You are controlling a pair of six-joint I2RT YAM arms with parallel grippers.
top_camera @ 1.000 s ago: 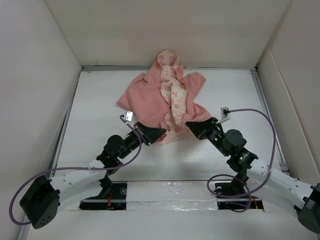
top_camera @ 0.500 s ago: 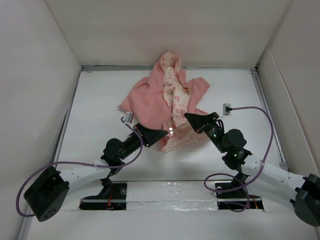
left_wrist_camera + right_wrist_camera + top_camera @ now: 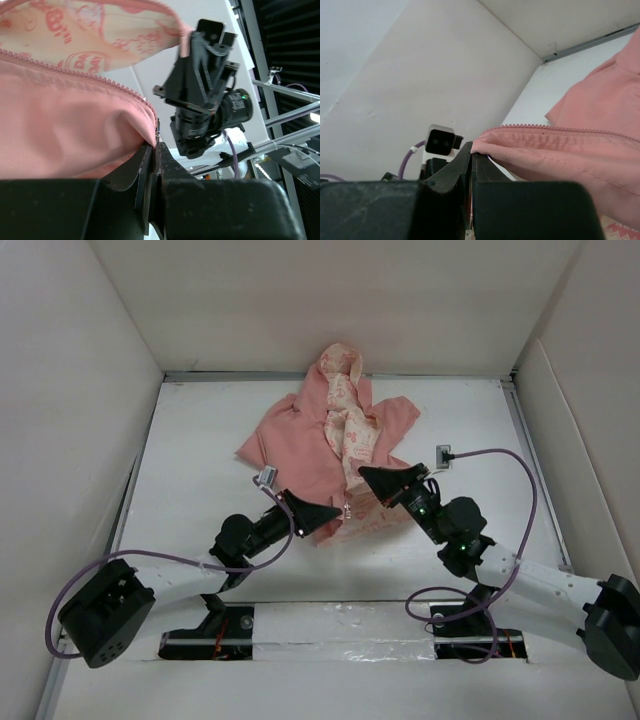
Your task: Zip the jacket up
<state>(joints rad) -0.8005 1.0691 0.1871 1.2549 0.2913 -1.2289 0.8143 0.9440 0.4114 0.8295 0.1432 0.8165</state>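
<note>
Jacket (image 3: 330, 435) lies upper centre of the overhead view on the white surface (image 3: 200, 440). Hood points to the back wall, front is open, cream lining shows.

Left gripper (image 3: 334, 511): jaws clamped on one front panel's hem corner, right at the zipper teeth (image 3: 100, 82). Right gripper (image 3: 366, 474): jaws pinched on the other panel's hem edge.

Over the last second the left has moved slightly right and toward the front, the right has risen and moved slightly left and back, and the gap between the two corners has not narrowed.

Judgement: the zipper ends are being lined up. They are not yet joined, and no zipping has begun.
</note>
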